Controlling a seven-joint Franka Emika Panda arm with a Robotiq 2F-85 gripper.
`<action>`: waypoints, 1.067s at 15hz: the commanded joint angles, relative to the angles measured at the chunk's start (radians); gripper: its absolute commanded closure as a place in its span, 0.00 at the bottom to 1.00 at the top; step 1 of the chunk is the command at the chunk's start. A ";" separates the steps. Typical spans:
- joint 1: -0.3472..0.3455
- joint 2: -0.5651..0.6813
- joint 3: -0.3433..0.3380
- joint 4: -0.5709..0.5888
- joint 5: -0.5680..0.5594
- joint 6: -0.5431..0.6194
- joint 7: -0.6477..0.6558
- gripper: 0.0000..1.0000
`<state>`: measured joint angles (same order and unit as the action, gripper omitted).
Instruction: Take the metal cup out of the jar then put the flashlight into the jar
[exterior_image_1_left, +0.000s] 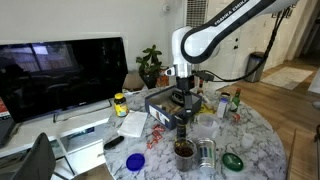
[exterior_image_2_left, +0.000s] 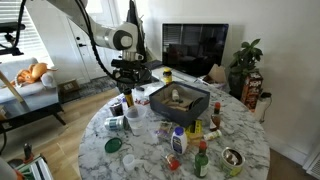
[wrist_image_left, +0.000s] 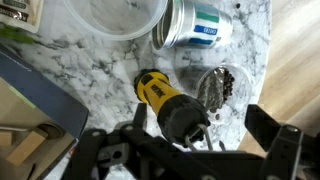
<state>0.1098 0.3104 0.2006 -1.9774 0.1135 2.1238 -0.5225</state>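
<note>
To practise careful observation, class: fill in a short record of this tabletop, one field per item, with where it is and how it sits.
table: white marble
jar: upright, open, nothing seen inside
metal cup: out of the jar, lying on its side beside it
flashlight: black with a yellow head, below the gripper's fingers
brown cup: upright beside the flashlight, dark inside
gripper: over the flashlight; open

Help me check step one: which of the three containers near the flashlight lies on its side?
The metal cup, showing its labelled side wall; the clear jar and the brown cup stand with mouths facing up.
</note>
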 joint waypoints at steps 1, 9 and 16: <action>-0.013 0.015 0.014 -0.015 0.004 0.065 -0.071 0.00; -0.024 0.048 0.024 -0.020 0.016 0.130 -0.124 0.00; -0.032 0.065 0.027 -0.023 0.022 0.163 -0.137 0.00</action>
<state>0.0934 0.3686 0.2098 -1.9829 0.1183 2.2503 -0.6325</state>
